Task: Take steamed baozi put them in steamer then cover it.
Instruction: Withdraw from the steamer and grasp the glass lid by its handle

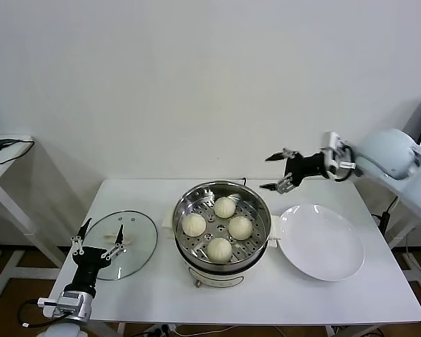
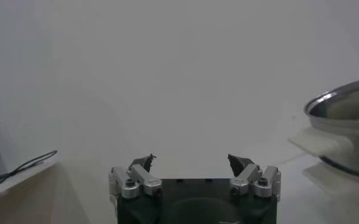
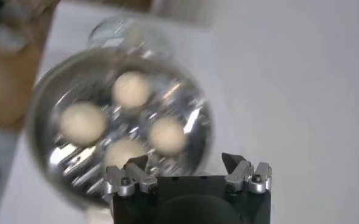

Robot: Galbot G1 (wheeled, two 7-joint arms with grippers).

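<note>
Four off-white baozi (image 1: pixel 225 207) sit on the perforated tray inside the shiny steel steamer (image 1: pixel 189 199) at the table's middle; they also show in the right wrist view (image 3: pixel 131 90). The glass cover (image 1: pixel 140 247) with its white handle lies flat on the table left of the steamer. My left gripper (image 1: pixel 98 236) is open and empty, over the cover's near left edge. My right gripper (image 1: pixel 277 171) is open and empty, raised above the table's back right, beyond the steamer. The steamer's rim shows in the left wrist view (image 2: pixel 344 97).
An empty flat white plate (image 1: pixel 321 242) lies right of the steamer. A white side table (image 1: pixel 3 151) with a cable stands at far left. The table's front edge is well below the left gripper.
</note>
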